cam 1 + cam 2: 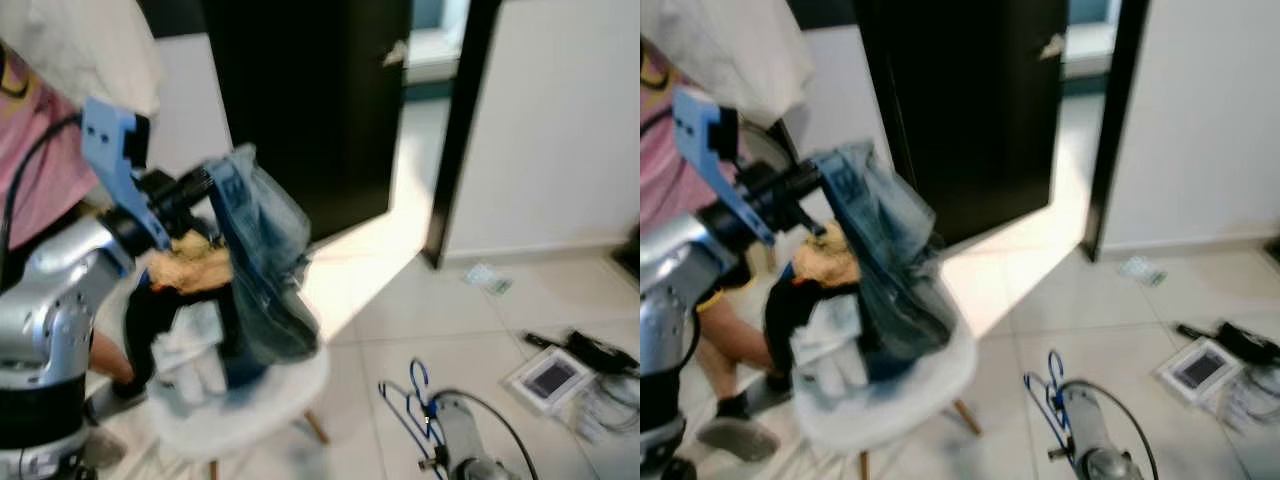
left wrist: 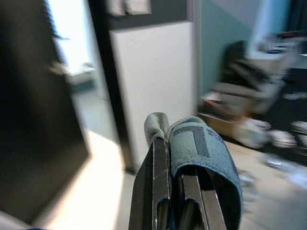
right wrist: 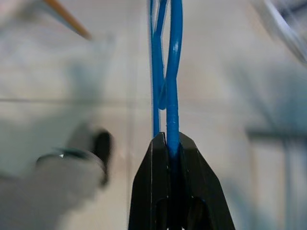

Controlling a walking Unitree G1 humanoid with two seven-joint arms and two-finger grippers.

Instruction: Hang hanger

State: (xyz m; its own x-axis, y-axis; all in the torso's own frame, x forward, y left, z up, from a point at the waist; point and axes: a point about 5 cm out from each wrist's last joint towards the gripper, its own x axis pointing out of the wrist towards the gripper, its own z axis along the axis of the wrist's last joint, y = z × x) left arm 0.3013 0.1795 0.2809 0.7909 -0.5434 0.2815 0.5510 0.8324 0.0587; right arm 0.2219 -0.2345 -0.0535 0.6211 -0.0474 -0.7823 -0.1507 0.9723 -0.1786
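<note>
A blue wire hanger [image 1: 405,398] hangs low over the tiled floor at the lower right, and my right gripper [image 3: 168,139] is shut on its wire. The right arm [image 1: 462,445] points down toward it. My left gripper [image 1: 203,186] is raised at the left, shut on the waistband of a pair of blue jeans [image 1: 265,265]. In the left wrist view the denim band [image 2: 201,143] wraps over the closed fingers. The jeans hang in the air above a white chair [image 1: 290,395].
The chair holds a yellow cloth [image 1: 195,265] and dark and white garments. A person in a pink shirt [image 1: 40,150] stands close behind it at the left. A dark door [image 1: 310,100] stands open behind. Small devices and cables [image 1: 560,370] lie on the floor at the right.
</note>
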